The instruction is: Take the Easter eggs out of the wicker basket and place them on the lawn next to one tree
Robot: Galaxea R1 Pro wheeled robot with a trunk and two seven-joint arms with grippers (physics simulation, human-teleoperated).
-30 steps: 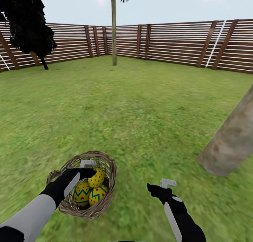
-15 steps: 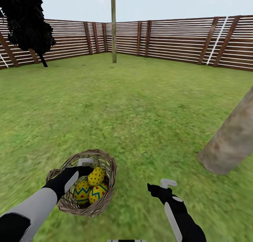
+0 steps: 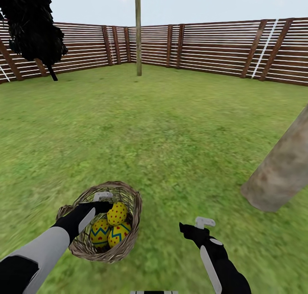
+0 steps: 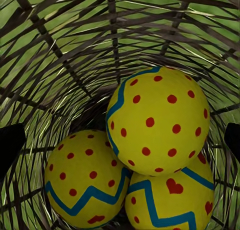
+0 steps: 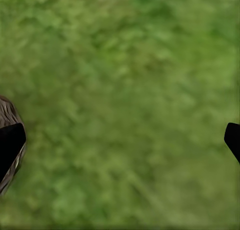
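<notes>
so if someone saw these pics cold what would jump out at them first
Most eye-catching are the three Easter eggs, bright yellow with red dots, piled in the wicker basket on the lawn near the robot, with the open left gripper poised over them. Next comes the thick pale trunk of the tree leaning in at the right, and a dark, almost black bushy tree by the wooden fence at far left.

Blurred lawn point(image 5: 125, 104), spread end effector point(image 5: 120, 142), basket edge point(image 5: 6, 115)
</notes>
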